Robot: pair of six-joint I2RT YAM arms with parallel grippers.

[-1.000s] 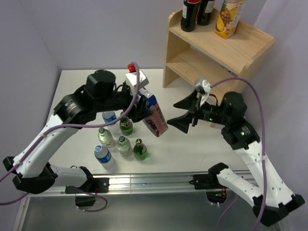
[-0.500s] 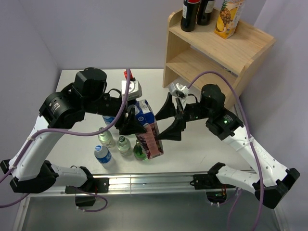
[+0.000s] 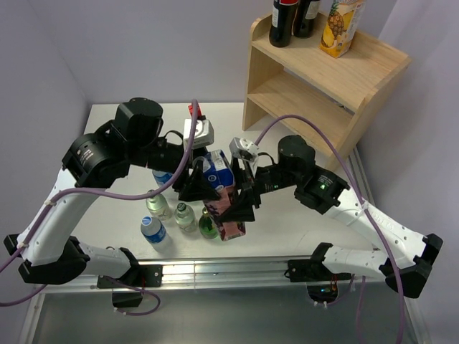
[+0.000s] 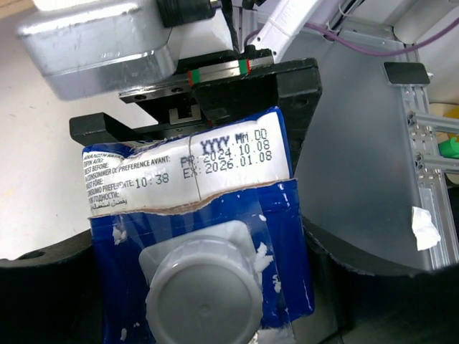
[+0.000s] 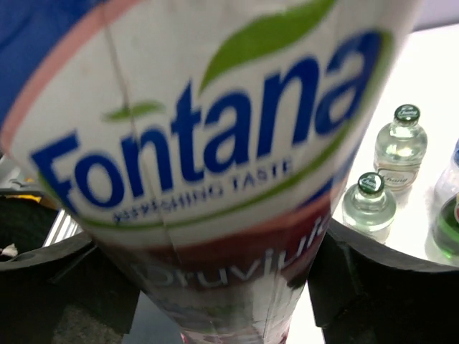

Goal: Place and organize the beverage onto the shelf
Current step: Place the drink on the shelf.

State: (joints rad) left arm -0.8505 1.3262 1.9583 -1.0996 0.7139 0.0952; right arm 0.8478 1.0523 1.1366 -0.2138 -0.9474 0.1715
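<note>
White table (image 3: 301,223), small bottles (image 3: 153,231) standing on it, wooden shelf (image 3: 308,97) far right, dark bottles (image 3: 284,23) and carton (image 3: 340,27) on top

Between jaws: juice carton (image 3: 228,215) fills left gripper (image 3: 204,188) and right gripper (image 3: 240,195) | under left jaws: small bottles (image 3: 185,216) crowd | behind right jaws: open table (image 3: 287,222), passable.
</note>
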